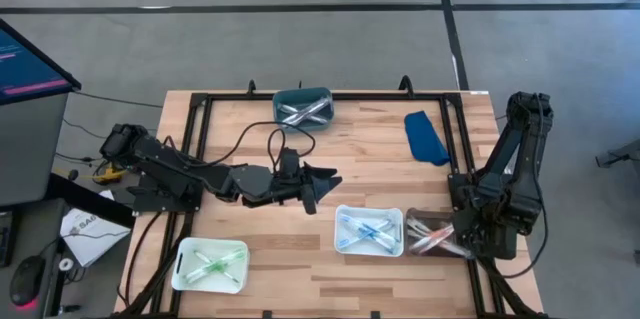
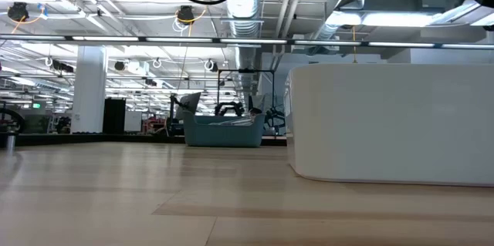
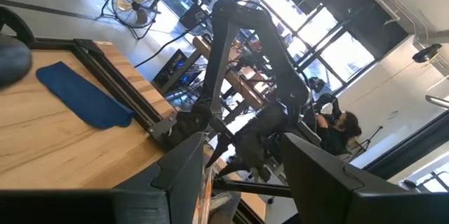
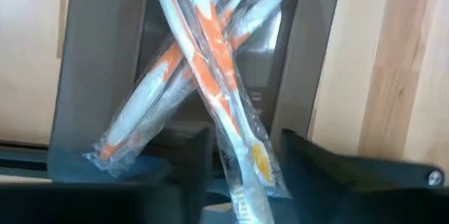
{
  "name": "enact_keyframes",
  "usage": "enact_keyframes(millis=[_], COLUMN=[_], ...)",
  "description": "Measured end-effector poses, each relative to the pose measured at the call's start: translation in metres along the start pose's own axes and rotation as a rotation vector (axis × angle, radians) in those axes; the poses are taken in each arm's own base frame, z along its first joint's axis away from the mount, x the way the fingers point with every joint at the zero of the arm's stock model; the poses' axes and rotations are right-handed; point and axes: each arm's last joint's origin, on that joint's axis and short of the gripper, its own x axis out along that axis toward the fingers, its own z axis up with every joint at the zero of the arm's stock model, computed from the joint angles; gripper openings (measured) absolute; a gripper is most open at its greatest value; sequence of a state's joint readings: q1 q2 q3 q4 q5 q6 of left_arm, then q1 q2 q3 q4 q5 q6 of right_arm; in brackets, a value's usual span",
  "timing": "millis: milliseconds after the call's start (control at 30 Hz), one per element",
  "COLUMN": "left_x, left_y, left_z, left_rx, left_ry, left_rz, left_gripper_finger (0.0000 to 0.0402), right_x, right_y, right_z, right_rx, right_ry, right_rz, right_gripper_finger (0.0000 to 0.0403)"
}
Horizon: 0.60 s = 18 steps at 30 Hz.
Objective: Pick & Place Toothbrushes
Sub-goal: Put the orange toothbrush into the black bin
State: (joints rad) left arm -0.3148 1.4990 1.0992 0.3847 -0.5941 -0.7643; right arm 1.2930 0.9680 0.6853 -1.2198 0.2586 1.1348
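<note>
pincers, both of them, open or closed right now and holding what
left pincer: open, empty, above mid-table.
right pincer: over the dark tray, around a wrapped orange toothbrush; grip cannot be told.

Glossy plastic-wrapped toothbrushes (image 4: 210, 76), matt wooden table (image 1: 380, 174)

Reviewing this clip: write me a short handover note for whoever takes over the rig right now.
Left gripper: open, empty, held over mid-table.
Right gripper: down over the dark tray at the table's right front; an orange-and-white wrapped toothbrush lies between its fingers, grip not confirmed.
Toothbrushes: sorted by colour in four trays: teal bin at the back, pale green tray front left, white tray front centre, and the dark tray with the orange ones.
Also on the table: a blue cloth.
Done: no loose brushes on the table.
Left: confirm whether the orange brush is being dropped or picked.
</note>
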Motion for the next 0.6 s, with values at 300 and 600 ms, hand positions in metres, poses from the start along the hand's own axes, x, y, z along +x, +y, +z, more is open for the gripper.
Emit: enact_keyframes(millis=[300, 600], left_x=[-0.0001, -0.0001], left_y=[-0.0002, -0.0002], left_z=[-0.0002, -0.0003], left_rx=[0.0, 0.0], left_ry=[0.004, 0.005], left_rz=[-0.004, -0.005], left_gripper_finger=[0.0187, 0.0187], right_x=[0.0, 0.002], right_y=[0.0005, -0.0001], right_z=[-0.0012, -0.0018], right_rx=[0.041, 0.054], right_ry=[0.042, 0.035], right_rz=[0.018, 0.007], right_gripper_finger=[0.0024, 0.0007])
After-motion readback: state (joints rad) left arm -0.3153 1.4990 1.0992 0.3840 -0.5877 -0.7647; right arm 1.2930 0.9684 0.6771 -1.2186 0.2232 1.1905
